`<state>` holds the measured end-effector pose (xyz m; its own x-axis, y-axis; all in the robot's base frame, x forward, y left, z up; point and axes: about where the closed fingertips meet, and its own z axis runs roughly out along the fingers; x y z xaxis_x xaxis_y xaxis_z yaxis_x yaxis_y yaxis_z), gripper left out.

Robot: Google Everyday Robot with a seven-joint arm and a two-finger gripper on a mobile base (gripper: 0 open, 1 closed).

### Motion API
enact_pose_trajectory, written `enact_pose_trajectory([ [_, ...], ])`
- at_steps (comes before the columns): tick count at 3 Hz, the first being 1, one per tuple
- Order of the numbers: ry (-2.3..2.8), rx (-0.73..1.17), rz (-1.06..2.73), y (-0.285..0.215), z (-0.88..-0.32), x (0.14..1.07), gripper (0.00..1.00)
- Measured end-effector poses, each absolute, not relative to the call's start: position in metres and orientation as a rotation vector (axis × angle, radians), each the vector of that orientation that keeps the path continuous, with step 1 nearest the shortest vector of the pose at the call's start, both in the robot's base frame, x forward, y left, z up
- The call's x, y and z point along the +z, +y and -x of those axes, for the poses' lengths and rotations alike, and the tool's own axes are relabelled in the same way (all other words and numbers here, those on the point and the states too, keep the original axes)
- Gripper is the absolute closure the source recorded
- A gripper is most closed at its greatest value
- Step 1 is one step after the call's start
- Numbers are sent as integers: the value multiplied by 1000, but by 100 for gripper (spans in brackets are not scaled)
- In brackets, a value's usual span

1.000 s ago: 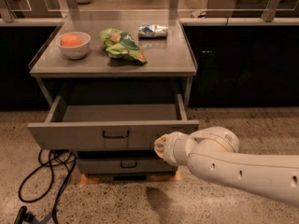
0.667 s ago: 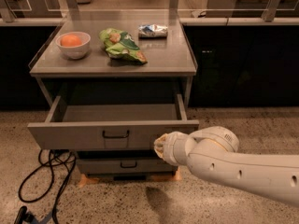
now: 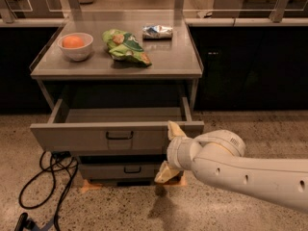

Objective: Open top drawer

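Wide grey metal top drawer (image 3: 86, 137) standing well out, tray interior exposed; task judged essentially done. Tan two-finger gripper (image 3: 169, 151), lower centre, spread apart, holding nothing.

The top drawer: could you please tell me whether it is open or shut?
Open. The top drawer is pulled out, its grey tray interior visible. The gripper sits open by its front's right end.

The wide grey top drawer (image 3: 77, 136) looks like matt painted metal, its small bracket handle (image 3: 119, 135) matt black. At lower centre, the gripper (image 3: 169, 151) shows dull tan fingers (image 3: 175, 129) spread apart on a smooth, glossy white plastic arm shell (image 3: 250, 170). The green crinkled snack bag (image 3: 126, 46) shines like foil.
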<state>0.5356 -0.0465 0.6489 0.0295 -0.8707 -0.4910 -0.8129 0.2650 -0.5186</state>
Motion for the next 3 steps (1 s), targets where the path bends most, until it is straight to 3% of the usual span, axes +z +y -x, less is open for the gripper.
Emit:
enact_pose_trajectory([
  [3, 1856, -92, 1610, -11, -612, 685, 0],
])
